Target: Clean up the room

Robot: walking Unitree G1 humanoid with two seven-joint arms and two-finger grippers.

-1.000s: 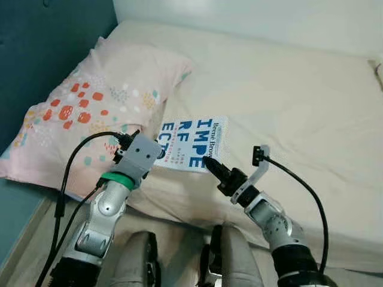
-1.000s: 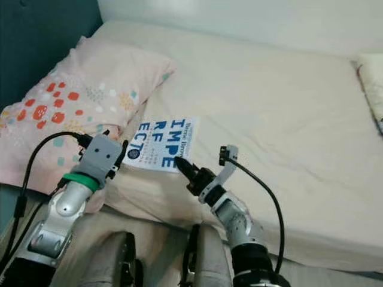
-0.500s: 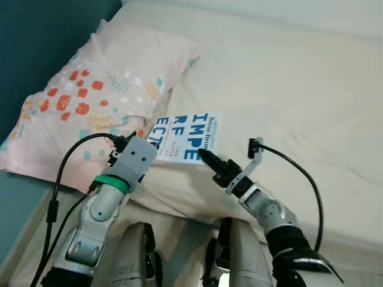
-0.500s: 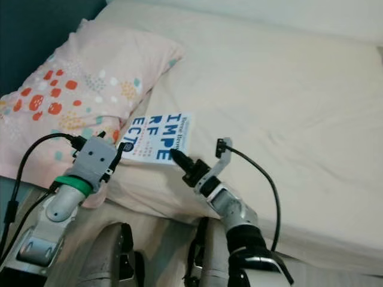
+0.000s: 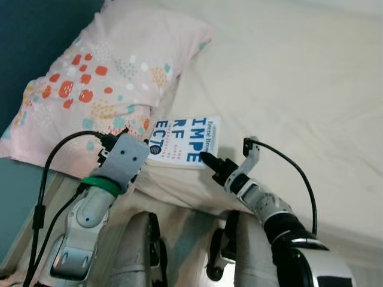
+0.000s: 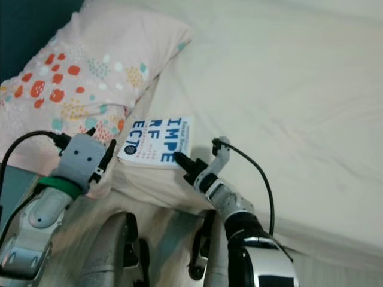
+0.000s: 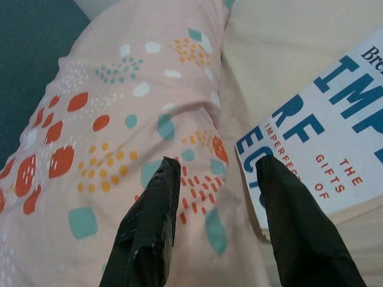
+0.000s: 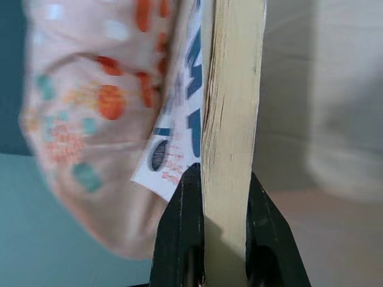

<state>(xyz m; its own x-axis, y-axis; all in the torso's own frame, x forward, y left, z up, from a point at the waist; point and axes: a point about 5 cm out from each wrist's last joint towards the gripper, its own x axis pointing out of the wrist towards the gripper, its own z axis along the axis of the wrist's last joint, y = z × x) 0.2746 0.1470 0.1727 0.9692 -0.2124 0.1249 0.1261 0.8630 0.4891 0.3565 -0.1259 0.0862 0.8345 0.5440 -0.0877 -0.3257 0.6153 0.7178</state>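
Cream bedding covers the bed (image 5: 311,78), whose near edge runs across the lower part of the eye views, with a dark teal wall (image 5: 36,42) at the head end on the robot's left. At that head end lies a pink pillow (image 5: 102,78) printed with orange, teal and white spots, reaching the bed's near edge.

Task item: a white book (image 5: 182,141) with large blue lettering is held flat just above the near edge of the bed, just beside the pillow's lower corner and touching or nearly touching it.

Right gripper (image 5: 206,158): positioned at the book's near right corner. The right wrist view shows its two black fingers (image 8: 179,233) closed against either face of the book (image 8: 230,101), the page block clamped between them.

Left gripper (image 7: 215,173): held over the pillow's lower corner at the bed's near edge, beside the book's left side. In the left wrist view its fingers (image 7: 152,209) stand spread apart with nothing between them; one lies over the pillow (image 7: 114,113), the other over the corner of the book cover (image 7: 323,137). Contact with either cannot be confirmed.
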